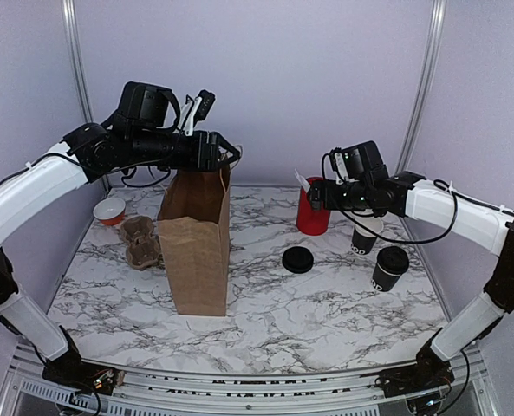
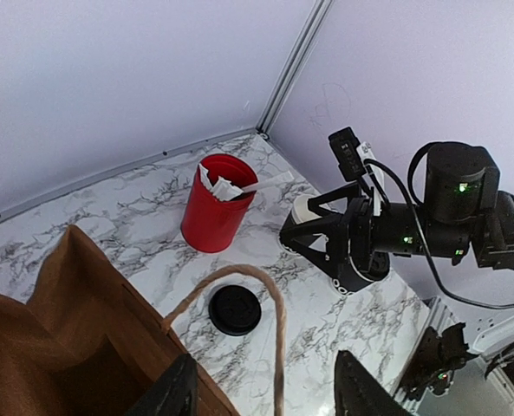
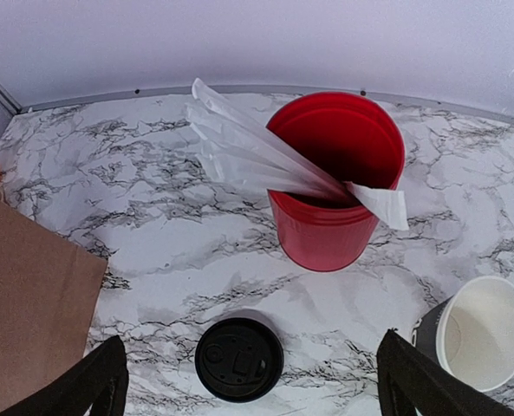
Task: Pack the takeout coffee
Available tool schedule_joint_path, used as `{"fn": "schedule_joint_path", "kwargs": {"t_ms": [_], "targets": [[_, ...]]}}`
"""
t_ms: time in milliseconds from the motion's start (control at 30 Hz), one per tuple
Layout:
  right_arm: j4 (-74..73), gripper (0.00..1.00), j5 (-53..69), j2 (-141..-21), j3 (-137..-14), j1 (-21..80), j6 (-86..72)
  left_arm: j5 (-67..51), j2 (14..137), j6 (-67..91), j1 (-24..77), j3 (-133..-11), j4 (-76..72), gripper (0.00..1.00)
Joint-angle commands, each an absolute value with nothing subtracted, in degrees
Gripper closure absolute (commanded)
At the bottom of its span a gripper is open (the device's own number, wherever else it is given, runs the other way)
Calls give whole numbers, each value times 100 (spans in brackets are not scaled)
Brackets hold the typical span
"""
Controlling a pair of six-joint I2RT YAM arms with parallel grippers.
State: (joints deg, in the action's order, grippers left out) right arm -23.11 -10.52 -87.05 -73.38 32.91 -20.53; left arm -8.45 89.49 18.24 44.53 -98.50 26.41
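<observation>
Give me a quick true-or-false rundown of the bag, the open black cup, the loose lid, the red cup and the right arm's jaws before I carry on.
1. The brown paper bag stands upright with its mouth open. True.
2. The open black cup is already inside the bag. False: it stands on the table, to the right of the red cup in the right wrist view.
3. The loose black lid lies flat on the table, apart from the red cup. True.
4. The right jaws are shut on the red cup. False: they stand wide open and hold nothing.
5. The red cup holds white sticks. True.
</observation>
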Motion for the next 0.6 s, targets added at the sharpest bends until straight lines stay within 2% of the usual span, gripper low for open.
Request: {"fn": "schedule_joint_path", "kwargs": {"t_ms": [0,100,133,400,567], "targets": [[-2257,4,-1024,-8745,-7585,3349,-2033,-521,8615,1626,4465,-9853,2624,31],[-2242,3,-1037,-8752,-7569,3349,-2019,-445,8496,1558,4465,-9857,2638,5],[-2234,3,-1035,-8758,-7572,3353,-2003,-405,8460,1549,4465,-9860,2636,1],[-2152,3,-1063,-8781,-7580,3353,-1937,13,8041,1683,4465,-9795,2524,1],[-1981,3,-1115,-8708,-7501,3346,-1887,1174,7489,1957,4419,-9565,2344,1]]}}
